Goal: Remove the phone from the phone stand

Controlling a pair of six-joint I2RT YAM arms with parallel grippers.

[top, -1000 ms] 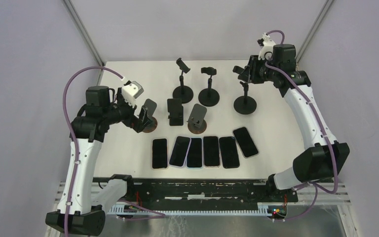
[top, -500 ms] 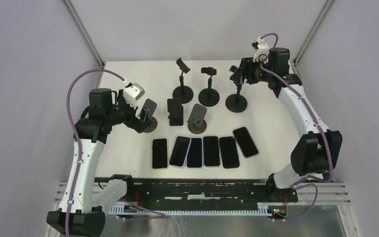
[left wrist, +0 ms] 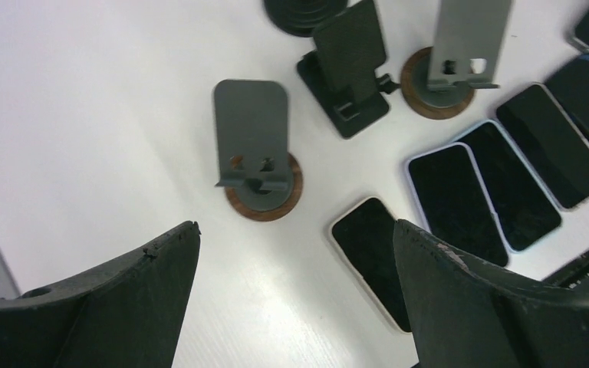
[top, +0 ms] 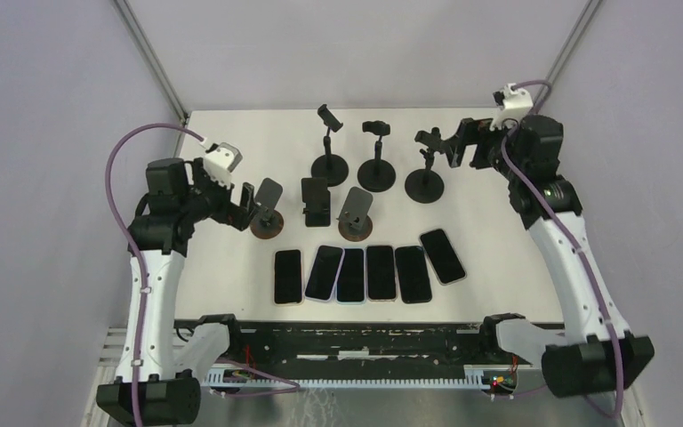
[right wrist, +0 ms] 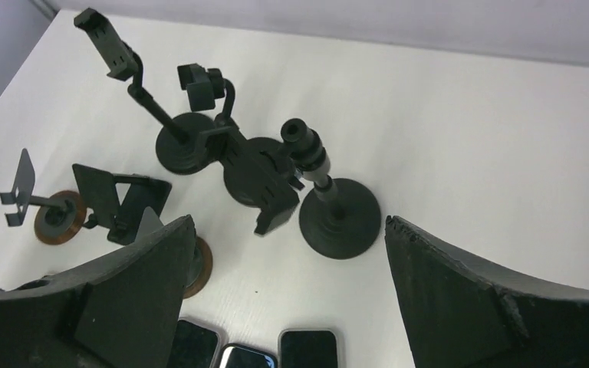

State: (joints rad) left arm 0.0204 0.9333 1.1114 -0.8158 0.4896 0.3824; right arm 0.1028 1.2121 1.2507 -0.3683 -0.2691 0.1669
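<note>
Phones (top: 381,272), six of them, lie flat in a row on the white table (top: 498,231), nearer the arm bases than the stands and held by neither claw. Left gripper (top: 245,201) hovers with its fingers wide apart just beside the wooden-based stand (top: 268,210), near the row's left end. Right gripper (top: 455,147), fingers likewise spread and gripping nothing, hangs just right of the black clamp stand (top: 426,171), well apart from the row.

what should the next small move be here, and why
Probably ease the right tool back from the rightmost tall stand: its jaws stand open and hold nothing, all the stands look empty, and six phones lie flat on the table.
</note>
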